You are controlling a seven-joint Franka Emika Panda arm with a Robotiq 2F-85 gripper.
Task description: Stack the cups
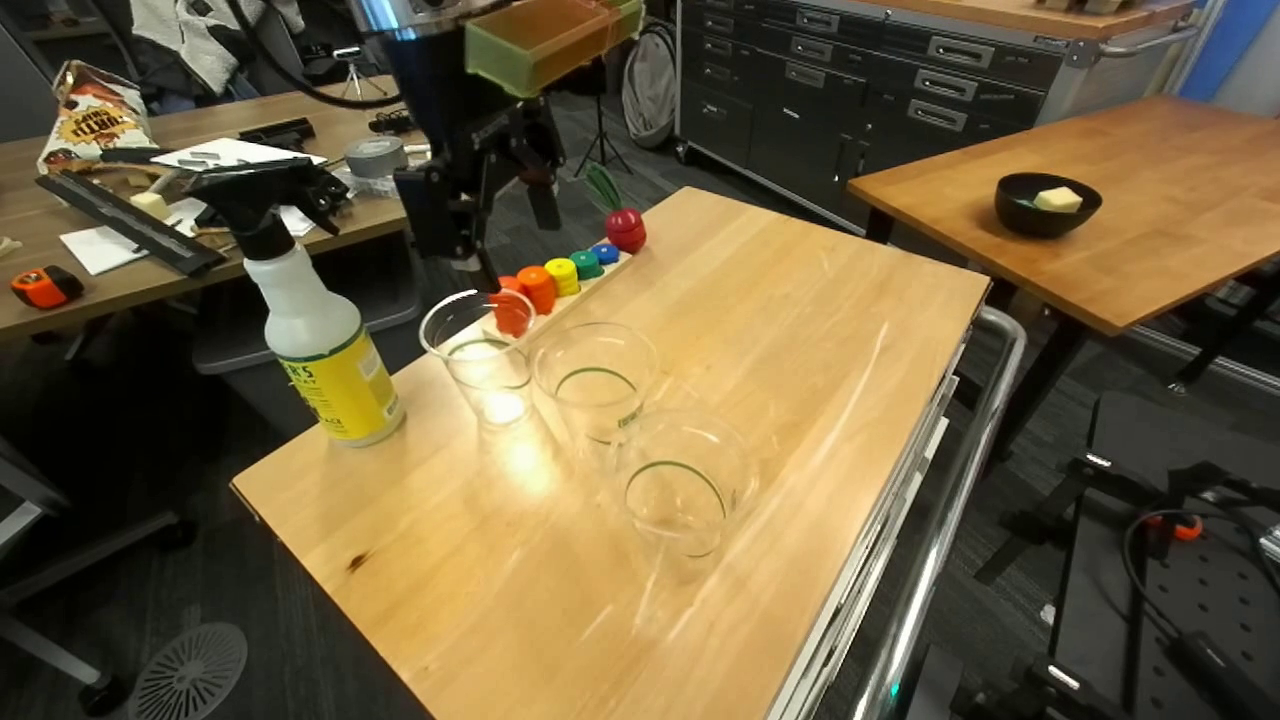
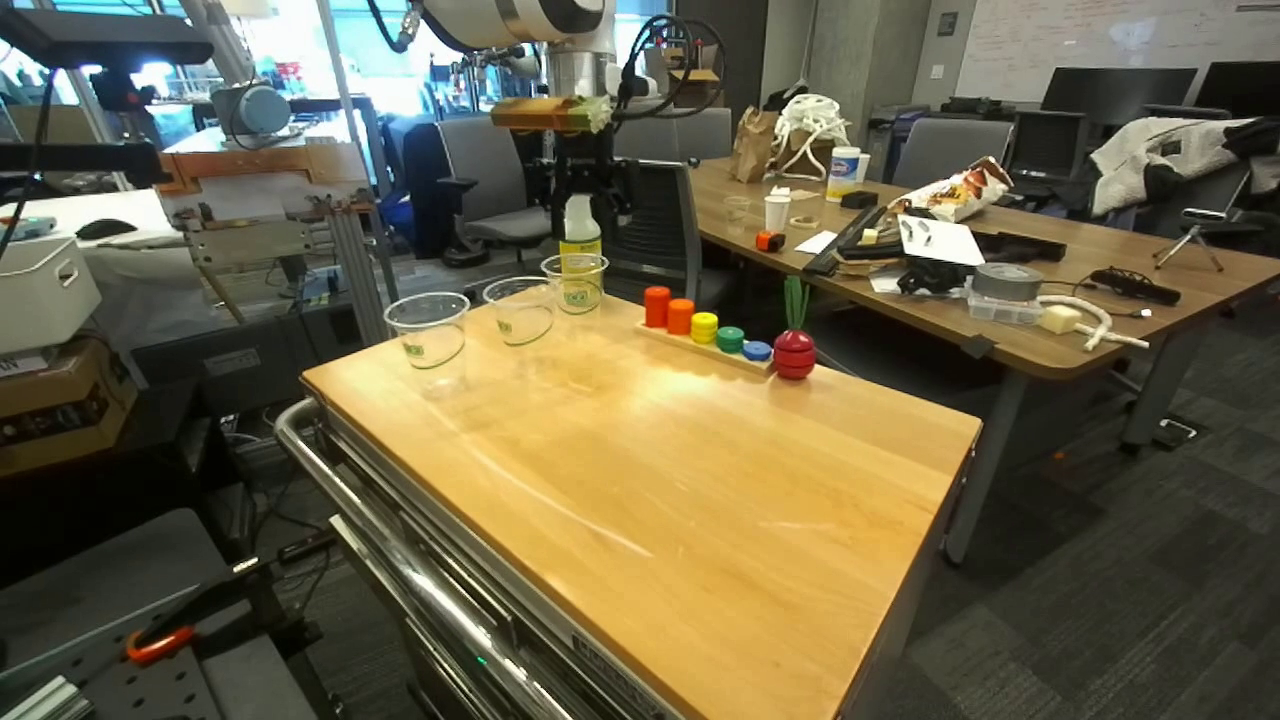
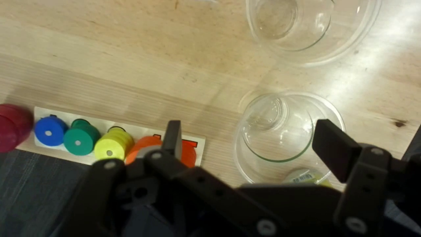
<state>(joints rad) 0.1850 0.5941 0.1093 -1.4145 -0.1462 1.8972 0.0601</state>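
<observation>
Your grpr (image 3: 251, 141) is wide; 3 cups (image 1: 598, 388) upright, unstacked.
In an exterior view: left cup (image 1: 482, 350) nr spray btl (image 1: 340, 385); right cup (image 1: 688, 485) nearest.

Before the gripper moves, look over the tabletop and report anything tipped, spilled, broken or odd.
Nothing looks wrong: the three cups and the spray bottle stand upright, the coloured pegs sit in their row, and no spill shows. A dark spot marks the tabletop near an edge, probably a knot.

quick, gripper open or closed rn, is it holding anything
Gripper: open, jaws wide apart, holding nothing.
</observation>
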